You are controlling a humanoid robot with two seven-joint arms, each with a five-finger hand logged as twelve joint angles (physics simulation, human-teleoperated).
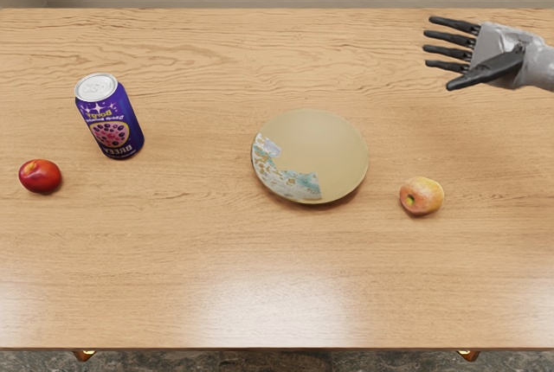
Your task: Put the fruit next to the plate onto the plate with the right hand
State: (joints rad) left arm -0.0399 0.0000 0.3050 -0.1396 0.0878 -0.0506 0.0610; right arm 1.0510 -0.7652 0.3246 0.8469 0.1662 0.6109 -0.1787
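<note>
A yellow-red apple [421, 195] lies on the table just right of a beige plate [322, 149], apart from its rim. The plate carries a patterned patch at its lower left and nothing else. My right hand [457, 53] hovers at the upper right, well behind and to the right of the apple, its dark fingers spread and pointing left, holding nothing. The left arm does not show.
A purple drink can [109, 116] stands upright at the left. A red apple [40, 176] lies near the left edge, far from the plate. The wooden table [260, 285] ends at its front edge near the bottom of the view.
</note>
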